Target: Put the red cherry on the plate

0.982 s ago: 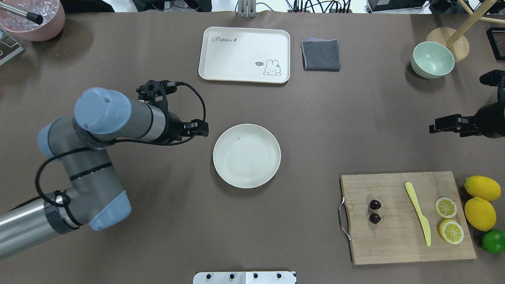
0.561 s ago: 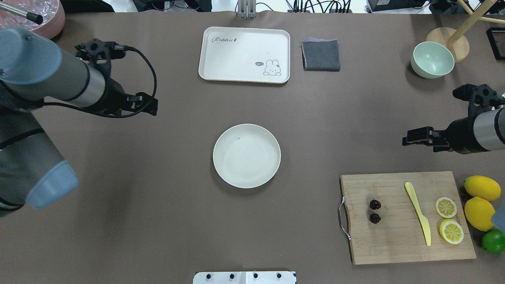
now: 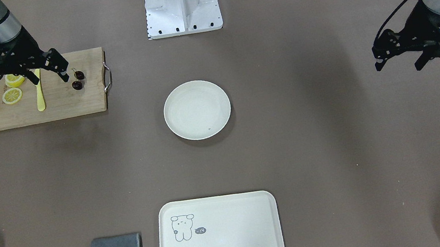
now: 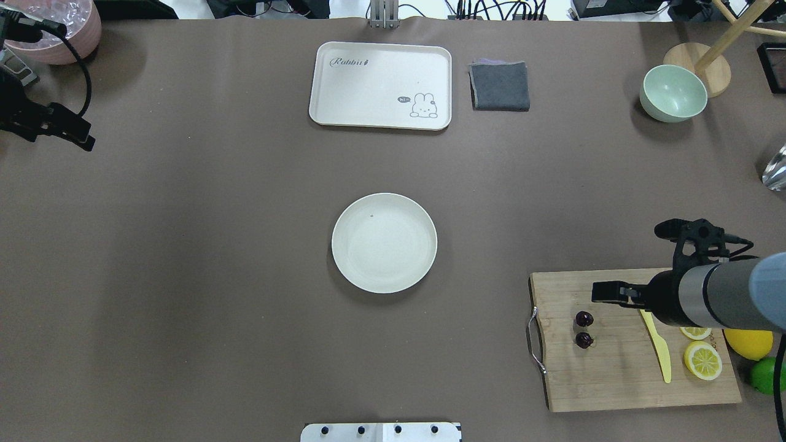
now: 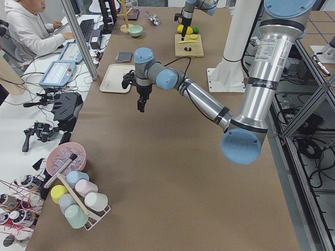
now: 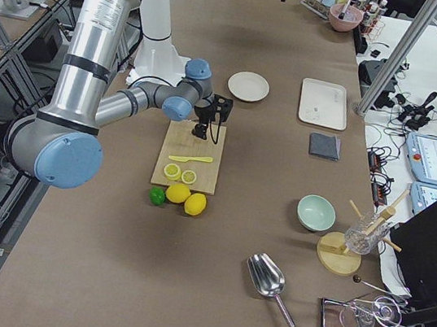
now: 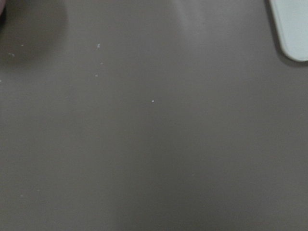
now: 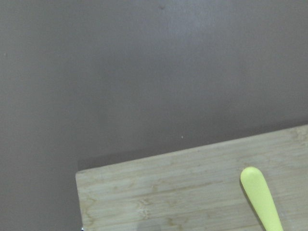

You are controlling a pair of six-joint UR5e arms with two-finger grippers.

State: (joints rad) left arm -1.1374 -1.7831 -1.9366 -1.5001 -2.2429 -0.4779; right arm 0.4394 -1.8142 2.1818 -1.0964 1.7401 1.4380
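The red cherry [image 4: 583,329], two tiny dark fruits, lies on the left part of the wooden cutting board [image 4: 614,380], also seen from the front [image 3: 77,79]. My right gripper [image 4: 599,293] hovers over the board just behind and right of the cherry, and the front view shows it [image 3: 49,79] open and empty. The off-white plate [image 4: 384,242] sits bare at the table's middle. My left gripper [image 4: 83,140] hangs open and empty near the far left edge, far from the plate. The cherry is outside both wrist views.
On the board lie a yellow knife [image 4: 660,356] and lemon slices [image 4: 703,360], with whole lemons [image 4: 746,344] and a lime [image 4: 767,376] beside it. A cream tray [image 4: 381,86], grey cloth [image 4: 499,86] and green bowl [image 4: 672,92] sit at the back, and a pink bowl [image 4: 58,46] at the back left.
My left arm has swung away from the plate to the far left edge. My right arm has come forward and inward over the cutting board, close to the cherry.
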